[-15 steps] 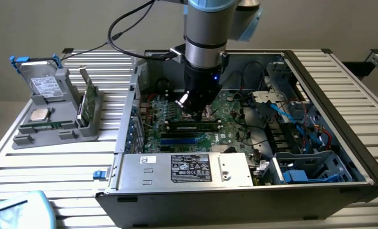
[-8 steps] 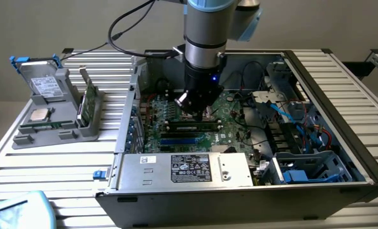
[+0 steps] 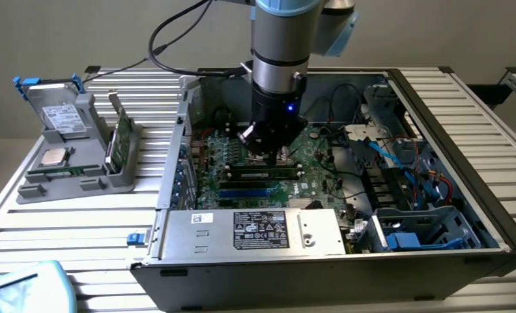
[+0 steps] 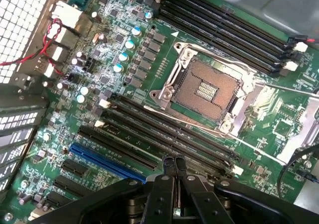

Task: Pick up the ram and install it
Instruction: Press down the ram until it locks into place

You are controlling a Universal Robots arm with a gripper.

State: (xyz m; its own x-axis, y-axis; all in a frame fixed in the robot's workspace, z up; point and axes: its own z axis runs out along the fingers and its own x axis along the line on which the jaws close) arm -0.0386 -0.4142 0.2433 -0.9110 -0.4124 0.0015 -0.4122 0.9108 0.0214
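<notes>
Hovering over the green motherboard (image 4: 124, 55), our pincer (image 4: 174, 165) is pressed together, empty; the long green ram stick (image 3: 262, 173) seems seated.

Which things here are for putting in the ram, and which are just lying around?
For the job:
hand
ram, sitting in a slot under the hand
motherboard

Just lying about:
hard drive
silver processor chip
tall green card
grey stand holding those three
</notes>
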